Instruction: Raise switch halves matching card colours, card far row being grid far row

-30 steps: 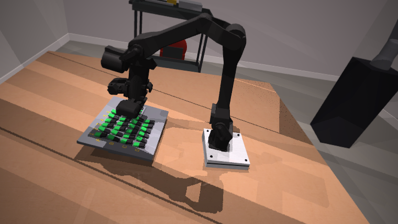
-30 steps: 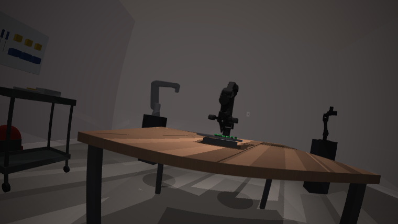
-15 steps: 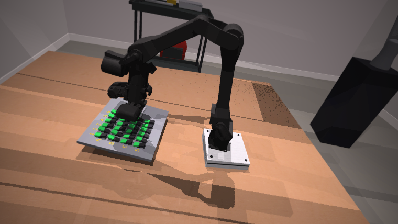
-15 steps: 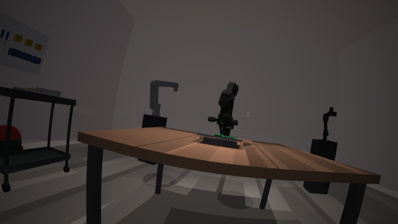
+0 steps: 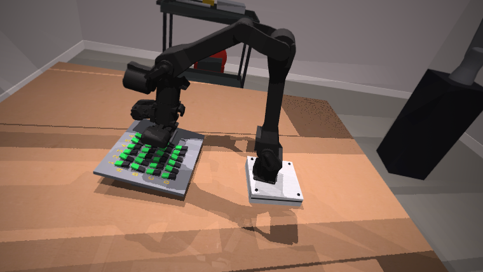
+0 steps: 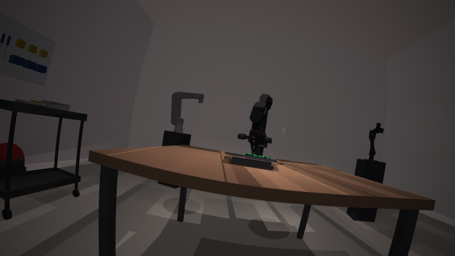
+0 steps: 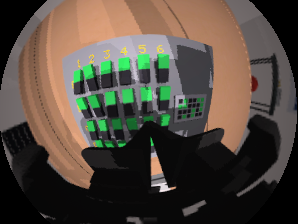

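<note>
The grey panel point(image 5: 190, 168) point(image 7: 200, 65) carries a grid of green and dark grey rocker switches, marked 1 to 6 and by letters. The switch point(image 7: 163, 69) under the 6 in the far row shows its green and dark halves. The small card point(image 7: 190, 108) lies on the panel right of the grid in the wrist view; it is hidden behind the arm in the top view. My gripper point(image 7: 148, 123) is shut and empty, its tips low over the nearer rows around columns 5 and 6. The fingers hide part of the nearest rows. I cannot tell whether the tips touch a switch.
The arm's base stands on a white plate point(image 5: 287, 187) on the wooden table point(image 5: 216, 209) point(image 6: 191, 168). A dark cart point(image 5: 203, 12) point(image 6: 41, 111) with a red object point(image 5: 221, 59) stands beyond the table. A black pedestal point(image 5: 429, 124) stands beside it.
</note>
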`<state>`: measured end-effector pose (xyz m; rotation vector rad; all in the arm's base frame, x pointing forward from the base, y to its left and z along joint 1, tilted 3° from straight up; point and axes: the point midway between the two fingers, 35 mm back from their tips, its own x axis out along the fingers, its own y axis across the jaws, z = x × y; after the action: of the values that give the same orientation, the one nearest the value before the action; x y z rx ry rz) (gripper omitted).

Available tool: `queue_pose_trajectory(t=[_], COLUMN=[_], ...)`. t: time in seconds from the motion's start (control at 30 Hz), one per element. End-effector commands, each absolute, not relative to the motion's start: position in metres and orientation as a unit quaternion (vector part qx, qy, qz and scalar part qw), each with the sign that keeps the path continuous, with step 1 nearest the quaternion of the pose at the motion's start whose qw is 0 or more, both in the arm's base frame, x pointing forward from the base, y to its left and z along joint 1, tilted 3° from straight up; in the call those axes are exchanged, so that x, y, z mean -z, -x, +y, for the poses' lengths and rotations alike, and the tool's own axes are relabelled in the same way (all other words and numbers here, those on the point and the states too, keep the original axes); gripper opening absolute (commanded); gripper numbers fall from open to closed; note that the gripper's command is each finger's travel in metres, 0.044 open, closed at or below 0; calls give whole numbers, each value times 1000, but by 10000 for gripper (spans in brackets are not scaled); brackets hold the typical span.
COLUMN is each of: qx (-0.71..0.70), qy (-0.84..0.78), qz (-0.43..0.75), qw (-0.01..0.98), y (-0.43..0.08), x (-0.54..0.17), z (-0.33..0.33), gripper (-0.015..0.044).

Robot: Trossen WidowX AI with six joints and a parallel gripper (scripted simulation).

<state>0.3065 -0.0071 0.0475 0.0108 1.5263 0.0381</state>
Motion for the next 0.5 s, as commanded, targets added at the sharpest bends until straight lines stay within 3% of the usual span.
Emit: queue_pose_trajectory(t=[0.0, 0.47], qx=[-15, -15], qy=[-5, -5], qz=[691, 691], qw=[723, 723], y=[-307, -307], x=[-47, -45], z=[-7, -7], gripper=[0, 0])
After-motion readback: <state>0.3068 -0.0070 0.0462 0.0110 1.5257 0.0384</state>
